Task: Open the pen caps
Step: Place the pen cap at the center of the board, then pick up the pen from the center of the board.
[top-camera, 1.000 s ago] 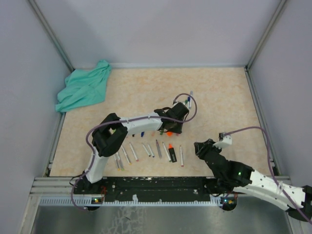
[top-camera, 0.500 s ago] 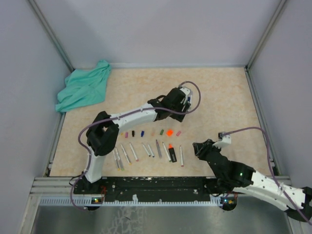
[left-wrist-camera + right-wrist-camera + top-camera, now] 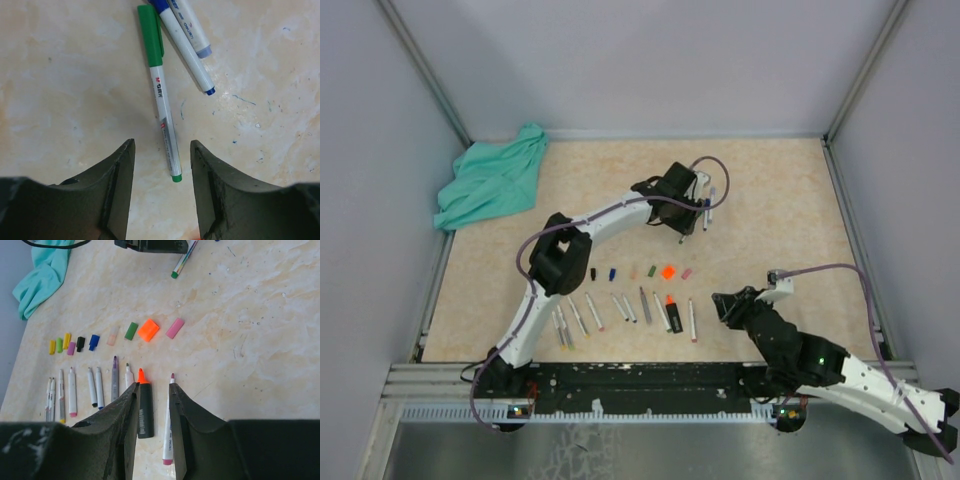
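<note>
Several loose pen caps lie in a row: yellow [image 3: 52,346], light green [image 3: 59,344], purple [image 3: 71,348], black [image 3: 80,343], blue [image 3: 93,342], peach [image 3: 113,336], green [image 3: 131,330], larger orange [image 3: 148,329] and pink [image 3: 174,327]. The orange cap [image 3: 667,271] also shows in the top view. My left gripper [image 3: 161,145] is open and empty, low over the end of a green-capped pen [image 3: 161,95]. Two blue-capped pens [image 3: 187,45] lie beside it. My right gripper [image 3: 153,387] is open and empty above a black highlighter [image 3: 144,407].
A row of uncapped white and grey pens [image 3: 620,308] lies near the front of the table. A pen with a pink end [image 3: 168,425] lies under my right finger. A teal cloth [image 3: 492,180] is bunched at the far left corner. Frame posts stand at the far corners.
My left gripper has moved away from the orange cap in the row to the far side, over the capped pens. My right gripper has shifted only slightly.
</note>
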Motion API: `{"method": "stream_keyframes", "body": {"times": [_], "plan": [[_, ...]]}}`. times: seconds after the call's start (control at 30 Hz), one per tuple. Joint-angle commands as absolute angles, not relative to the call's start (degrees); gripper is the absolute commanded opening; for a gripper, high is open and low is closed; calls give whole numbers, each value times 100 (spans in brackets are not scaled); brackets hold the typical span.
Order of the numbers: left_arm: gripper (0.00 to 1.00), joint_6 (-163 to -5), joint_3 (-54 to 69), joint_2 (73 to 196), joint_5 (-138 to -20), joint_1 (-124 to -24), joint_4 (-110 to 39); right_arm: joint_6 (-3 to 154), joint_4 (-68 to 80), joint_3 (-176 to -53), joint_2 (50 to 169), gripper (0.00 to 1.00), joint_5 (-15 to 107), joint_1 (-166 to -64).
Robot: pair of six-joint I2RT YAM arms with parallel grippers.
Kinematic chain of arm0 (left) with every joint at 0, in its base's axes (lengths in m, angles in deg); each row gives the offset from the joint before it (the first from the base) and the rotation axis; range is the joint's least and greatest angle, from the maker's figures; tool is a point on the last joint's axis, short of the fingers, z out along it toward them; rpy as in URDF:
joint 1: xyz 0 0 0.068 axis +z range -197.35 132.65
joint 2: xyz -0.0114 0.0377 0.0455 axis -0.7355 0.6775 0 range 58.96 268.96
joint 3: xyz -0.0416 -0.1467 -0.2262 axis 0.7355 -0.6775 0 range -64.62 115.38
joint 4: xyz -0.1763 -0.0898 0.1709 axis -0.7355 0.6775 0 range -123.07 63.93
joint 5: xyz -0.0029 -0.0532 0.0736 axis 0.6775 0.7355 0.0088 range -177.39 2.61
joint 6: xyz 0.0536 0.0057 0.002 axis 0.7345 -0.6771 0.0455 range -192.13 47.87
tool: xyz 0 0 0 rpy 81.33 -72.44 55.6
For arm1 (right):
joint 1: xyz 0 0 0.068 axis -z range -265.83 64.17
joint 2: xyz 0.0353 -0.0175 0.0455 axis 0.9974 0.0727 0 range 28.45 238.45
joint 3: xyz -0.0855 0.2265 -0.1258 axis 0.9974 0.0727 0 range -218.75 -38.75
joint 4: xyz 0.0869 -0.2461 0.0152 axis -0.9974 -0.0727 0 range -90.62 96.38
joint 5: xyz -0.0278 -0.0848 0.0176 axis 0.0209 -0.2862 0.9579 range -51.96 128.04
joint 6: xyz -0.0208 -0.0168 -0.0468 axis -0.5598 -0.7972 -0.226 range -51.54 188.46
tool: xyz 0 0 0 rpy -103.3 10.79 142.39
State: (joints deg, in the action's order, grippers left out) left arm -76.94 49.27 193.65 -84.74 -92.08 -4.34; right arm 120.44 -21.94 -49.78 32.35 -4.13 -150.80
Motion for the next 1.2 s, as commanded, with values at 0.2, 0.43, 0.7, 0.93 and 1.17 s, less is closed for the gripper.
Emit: {"method": "stream_keyframes", "body": {"times": [0.2, 0.43, 0.7, 0.93, 1.17], "plan": [[50, -7731, 5296, 19766, -8536, -9285, -87, 11968, -2096, -5053, 3063, 30, -406, -15049], [31, -7647, 5324, 19892, -8844, -9327, 89, 11997, -2062, -5018, 3065, 30, -388, -15047], [12, -7315, 4918, 19633, -9623, -9404, 244, 12005, -2073, -5043, 3062, 30, -349, -15048], [5, -7195, 3542, 18665, -9948, -9212, -30, 12004, -2011, -5010, 3074, 30, -320, -15052], [18, -7223, 2739, 17918, -10138, -9139, -309, 12010, -1861, -4930, 3112, 30, -276, -15052]]}}
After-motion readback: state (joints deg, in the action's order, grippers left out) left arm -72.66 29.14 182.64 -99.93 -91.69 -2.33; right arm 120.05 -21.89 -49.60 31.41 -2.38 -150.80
